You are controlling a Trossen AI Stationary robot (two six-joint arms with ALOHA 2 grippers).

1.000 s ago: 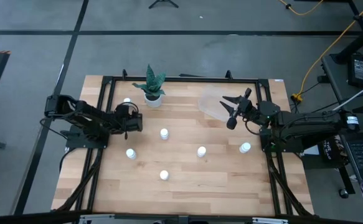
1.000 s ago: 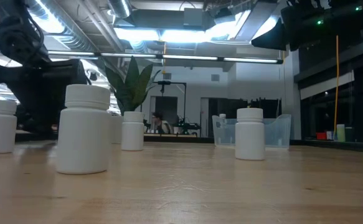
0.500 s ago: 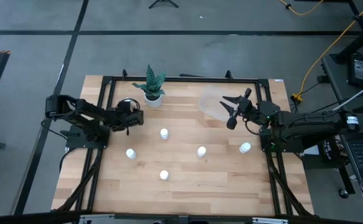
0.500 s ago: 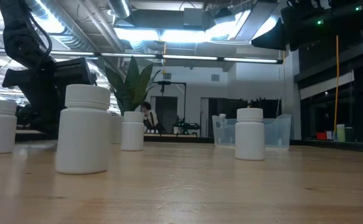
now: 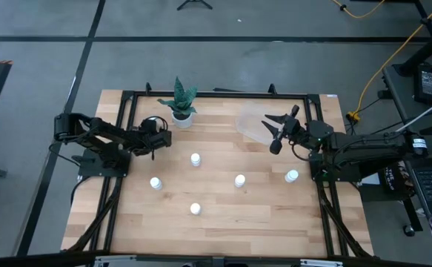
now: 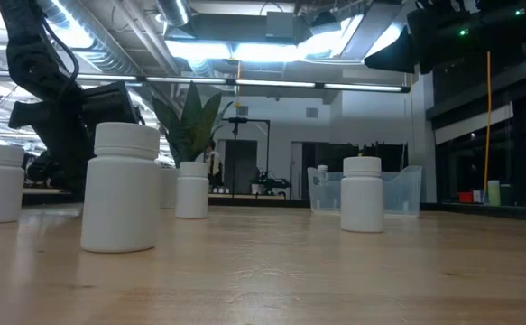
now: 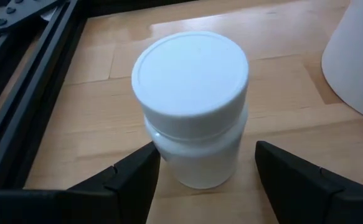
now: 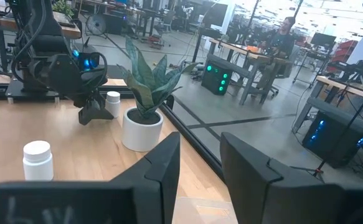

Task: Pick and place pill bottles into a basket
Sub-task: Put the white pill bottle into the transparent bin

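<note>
Nearest the front edge of the wooden table, one pill bottle stands alone. Farther in, three more stand in a loose row — one toward the left, one near the middle, one toward the right — and a fifth stands a little beyond them, left of centre. All are upright, white and capped, and well apart from each other.

Beyond these, at the left, the left end effector is low over the table with its fingers spread on either side of a sixth pill bottle. The fingers flank the bottle's base with a gap on each side and do not touch it. This bottle stands upright near the back left corner, just beside a white pot holding a green plant.

At the right, the right end effector hovers above the near edge of the basket — a clear plastic tray toward the back of the table, right of centre. Its fingers are spread apart and hold nothing.

Across the room behind the table, a person sits at a desk.
</note>
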